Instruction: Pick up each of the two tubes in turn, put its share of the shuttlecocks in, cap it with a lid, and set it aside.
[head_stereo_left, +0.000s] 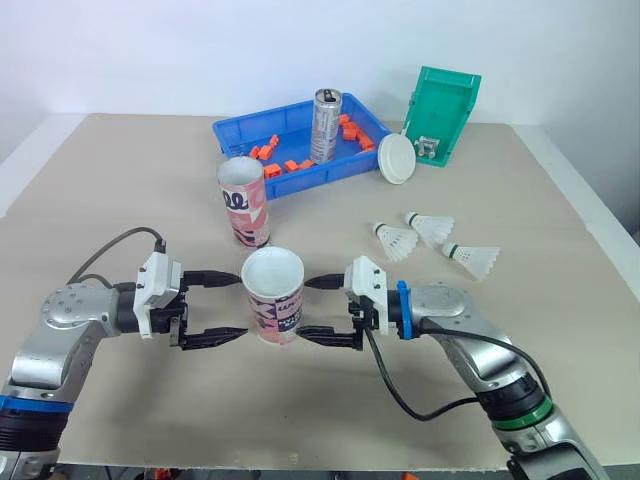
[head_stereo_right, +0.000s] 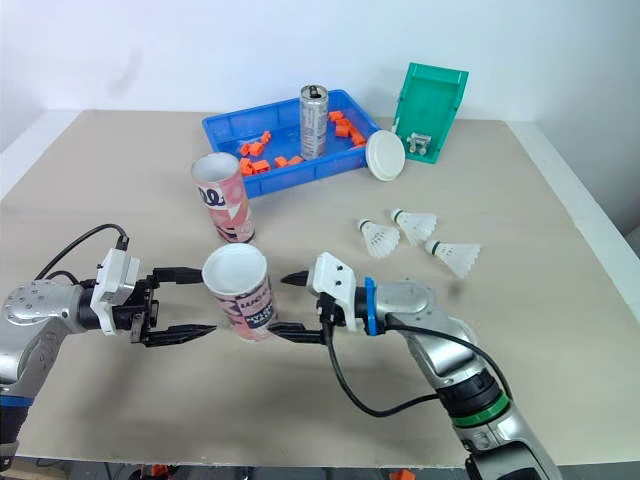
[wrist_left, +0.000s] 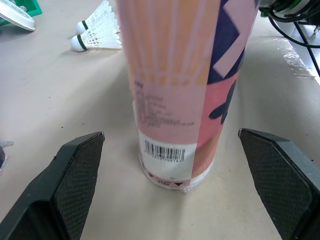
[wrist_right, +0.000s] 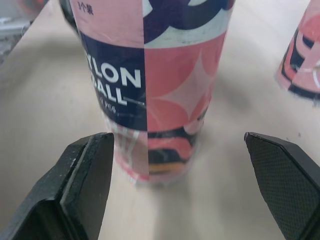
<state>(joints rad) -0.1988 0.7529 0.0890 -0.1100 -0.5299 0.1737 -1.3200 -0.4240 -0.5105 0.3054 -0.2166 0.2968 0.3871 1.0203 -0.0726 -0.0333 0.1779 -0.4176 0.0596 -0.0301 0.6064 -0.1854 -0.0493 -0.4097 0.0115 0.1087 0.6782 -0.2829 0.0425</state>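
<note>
Left pincer (head_stereo_left: 240, 306) and right pincer (head_stereo_left: 305, 309) both apart, flanking upright open-topped pink-and-navy tube (head_stereo_left: 273, 298)

1. The near tube (head_stereo_left: 273, 298) stands upright between the spread fingers of the left gripper (head_stereo_left: 240, 306) and right gripper (head_stereo_left: 305, 308).
2. The second tube (head_stereo_left: 243, 200) stands close behind it.
3. The table (head_stereo_left: 120, 190) lies bare on the left, while three shuttlecocks (head_stereo_left: 400, 240) crowd the right.
</note>
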